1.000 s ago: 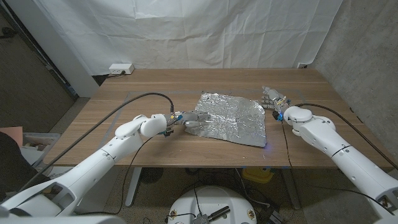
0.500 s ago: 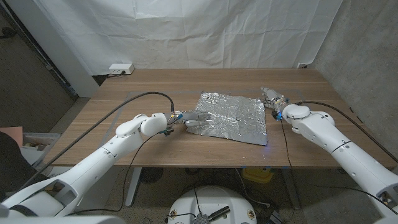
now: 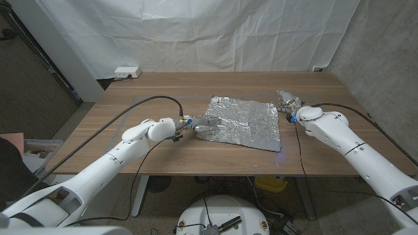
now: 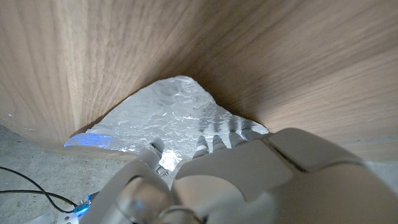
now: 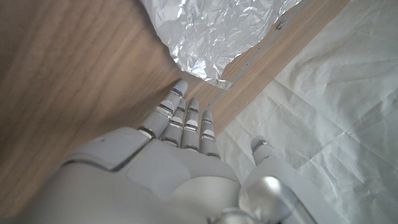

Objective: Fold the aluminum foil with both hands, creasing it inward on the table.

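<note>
Centrally on the wooden table (image 3: pixel 130 91) lay the aluminum foil (image 3: pixel 245 122), a crinkled silver sheet spread nearly flat, its near right corner close to the table's front edge. No brand, label or writing could be read on it or anywhere else in the pictures. The left hand (image 3: pixel 201 124) reached in at the sheet's left edge, with its fingers (image 4: pixel 208 142) extended and resting on the foil; whether the thumb pinched the edge could not be told. The right hand (image 3: pixel 288 102) stood just beside the foil's far right corner, fingers (image 5: pixel 186 118) straight and together, thumb apart, holding nothing, the tips close to the corner but short of touching it. A white power strip (image 3: pixel 127 72) sat on the table's far left corner, before a white cloth backdrop (image 3: pixel 215 32).
</note>
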Available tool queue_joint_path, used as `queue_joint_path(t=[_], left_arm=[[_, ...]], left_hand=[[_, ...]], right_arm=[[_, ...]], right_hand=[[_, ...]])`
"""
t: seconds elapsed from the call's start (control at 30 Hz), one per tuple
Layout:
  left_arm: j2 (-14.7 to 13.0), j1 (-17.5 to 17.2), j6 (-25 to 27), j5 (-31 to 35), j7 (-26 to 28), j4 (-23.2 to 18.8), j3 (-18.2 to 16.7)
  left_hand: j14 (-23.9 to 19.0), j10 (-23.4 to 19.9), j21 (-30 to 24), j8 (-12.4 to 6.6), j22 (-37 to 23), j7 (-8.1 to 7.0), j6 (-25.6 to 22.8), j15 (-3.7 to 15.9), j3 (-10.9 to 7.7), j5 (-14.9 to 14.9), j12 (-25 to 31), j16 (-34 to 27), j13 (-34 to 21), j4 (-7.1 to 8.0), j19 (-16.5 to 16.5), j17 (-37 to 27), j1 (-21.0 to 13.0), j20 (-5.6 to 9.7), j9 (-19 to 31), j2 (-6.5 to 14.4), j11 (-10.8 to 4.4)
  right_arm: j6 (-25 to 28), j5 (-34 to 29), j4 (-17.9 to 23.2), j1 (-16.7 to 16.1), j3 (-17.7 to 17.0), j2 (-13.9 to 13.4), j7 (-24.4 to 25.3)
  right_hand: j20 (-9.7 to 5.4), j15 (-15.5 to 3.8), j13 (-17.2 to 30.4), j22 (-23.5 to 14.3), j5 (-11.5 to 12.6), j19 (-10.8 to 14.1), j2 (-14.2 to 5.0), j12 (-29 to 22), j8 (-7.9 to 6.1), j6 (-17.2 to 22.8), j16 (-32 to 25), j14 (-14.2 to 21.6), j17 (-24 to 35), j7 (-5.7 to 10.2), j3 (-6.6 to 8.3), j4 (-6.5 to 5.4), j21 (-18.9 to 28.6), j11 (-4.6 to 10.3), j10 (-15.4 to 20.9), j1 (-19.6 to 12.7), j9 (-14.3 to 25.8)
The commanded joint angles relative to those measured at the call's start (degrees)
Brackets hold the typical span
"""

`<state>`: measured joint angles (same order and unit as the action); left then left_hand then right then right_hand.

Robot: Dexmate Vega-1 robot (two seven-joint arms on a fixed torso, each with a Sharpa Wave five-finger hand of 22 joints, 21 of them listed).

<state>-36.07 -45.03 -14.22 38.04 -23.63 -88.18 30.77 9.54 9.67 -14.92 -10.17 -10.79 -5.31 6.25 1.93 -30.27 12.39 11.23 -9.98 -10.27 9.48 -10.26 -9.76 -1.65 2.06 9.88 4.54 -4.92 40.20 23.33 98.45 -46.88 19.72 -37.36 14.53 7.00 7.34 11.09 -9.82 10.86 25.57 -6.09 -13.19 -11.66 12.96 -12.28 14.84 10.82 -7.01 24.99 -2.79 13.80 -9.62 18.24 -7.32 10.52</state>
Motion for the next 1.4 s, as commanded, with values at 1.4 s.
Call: queue_joint_path(t=[1.4], left_arm=[[1.7,2.2,-0.8,-0.7,-0.1,3.4,1.3]], left_hand=[[7.3,1.3,-0.1,-0.09,-0.3,-0.44,1.3,2.48,0.39,0.3,0.0,-0.3,-0.1,0.26,-5.0,-0.2,0.4,0.19,0.2,3.4,-0.2]], right_arm=[[-1.2,-4.4,4.1,3.3,4.1,-4.7,-3.9]], right_hand=[[0.43,-0.84,0.0,-0.2,0.2,2.8,-0.86,1.2,0.3,9.2,1.5,4.0,-0.1,0.75,5.13,3.8,-2.7,1.74,6.8,-5.3,0.1]])
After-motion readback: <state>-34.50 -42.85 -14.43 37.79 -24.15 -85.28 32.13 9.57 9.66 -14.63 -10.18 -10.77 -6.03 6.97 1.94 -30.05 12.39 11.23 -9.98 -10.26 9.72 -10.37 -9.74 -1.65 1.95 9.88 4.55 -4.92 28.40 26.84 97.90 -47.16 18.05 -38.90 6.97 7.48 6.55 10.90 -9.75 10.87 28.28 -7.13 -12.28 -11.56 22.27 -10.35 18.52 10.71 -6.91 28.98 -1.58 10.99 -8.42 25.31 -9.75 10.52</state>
